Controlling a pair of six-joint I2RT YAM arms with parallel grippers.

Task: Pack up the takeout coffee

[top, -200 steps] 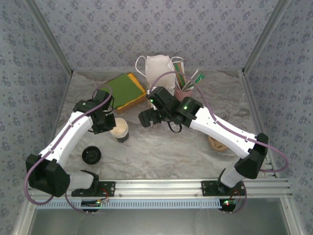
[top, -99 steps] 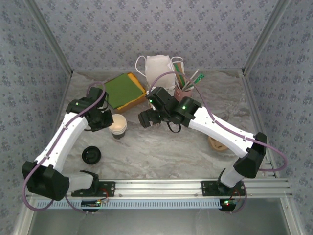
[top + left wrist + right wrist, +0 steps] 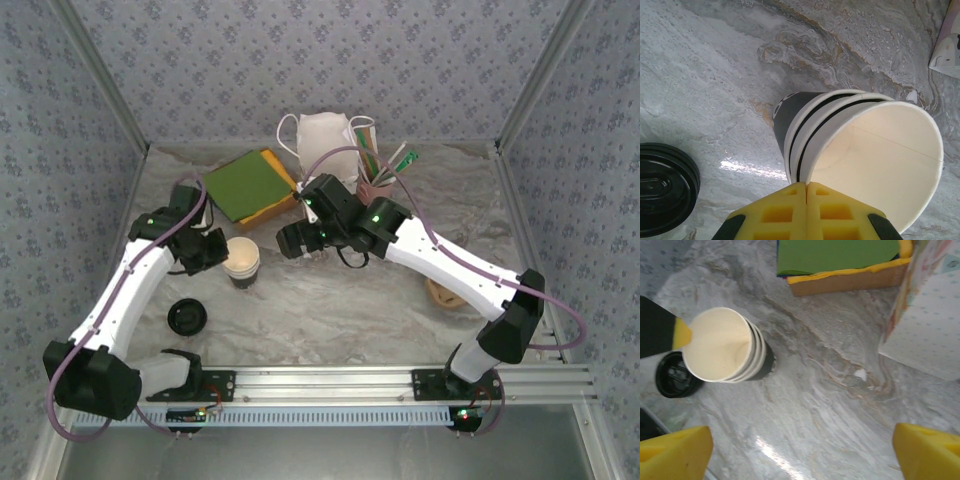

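A lidless paper cup (image 3: 241,258) with a cream inside and a dark base stands left of centre on the marble table; white rims of nested cups ring it (image 3: 850,145) (image 3: 722,345). My left gripper (image 3: 221,254) (image 3: 806,186) sits at its left rim, yellow fingers pressed together on the cup's edge. The right gripper (image 3: 292,240) (image 3: 800,452) hovers open just right of the cup, holding nothing. A loose black lid (image 3: 187,317) (image 3: 662,187) (image 3: 671,376) lies near the left arm. The lidded takeout coffee is out of view.
A green-topped yellow box (image 3: 252,187) (image 3: 840,260) and a white paper bag (image 3: 322,140) (image 3: 925,325) stand at the back. A pink holder with sticks (image 3: 377,180) is beside them. A tan round object (image 3: 443,292) lies under the right arm.
The left arm has risen slightly, its gripper staying at the cup's rim; the cup shifted slightly. The right gripper has crept left toward the cup.
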